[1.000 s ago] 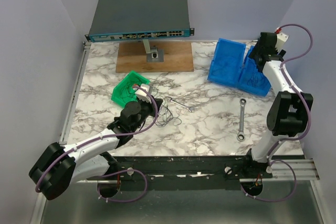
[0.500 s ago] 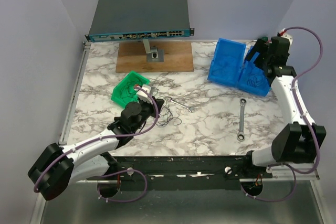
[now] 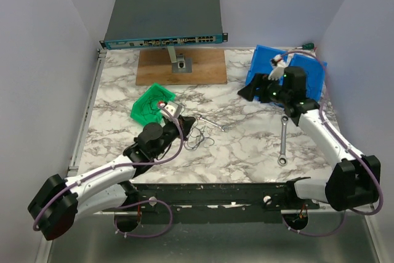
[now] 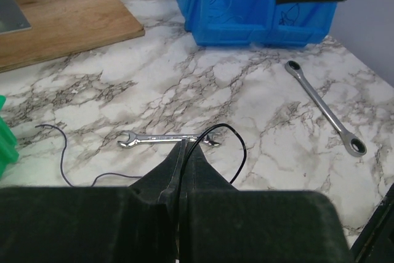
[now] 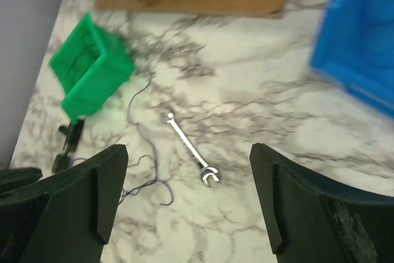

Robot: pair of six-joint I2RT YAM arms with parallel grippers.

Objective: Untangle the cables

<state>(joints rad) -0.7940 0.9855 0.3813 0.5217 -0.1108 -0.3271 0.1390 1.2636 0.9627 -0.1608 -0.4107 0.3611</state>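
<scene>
The cables (image 3: 198, 135) are thin dark wires lying in loose loops on the marble table, left of centre. My left gripper (image 3: 184, 129) sits at their left edge. In the left wrist view it (image 4: 183, 147) is shut on one black cable (image 4: 237, 143) that loops out to the right of the fingertips. My right gripper (image 3: 246, 92) hovers in front of the blue bins, open and empty. In the right wrist view it (image 5: 191, 195) stands wide open above the table, with the cables (image 5: 144, 177) below and to the left.
A small silver wrench (image 3: 212, 122) lies just beyond the cables, and a ratchet wrench (image 3: 283, 140) lies at the right. A green bin (image 3: 151, 104) holds wires at the left. Blue bins (image 3: 261, 63) stand at the back right. A wood board (image 3: 181, 66) and a network switch (image 3: 163, 20) are at the back.
My right arm swung from the right side of the blue bins leftward and forward, to hover in front of them. My left gripper stayed nearly in place with the cable.
</scene>
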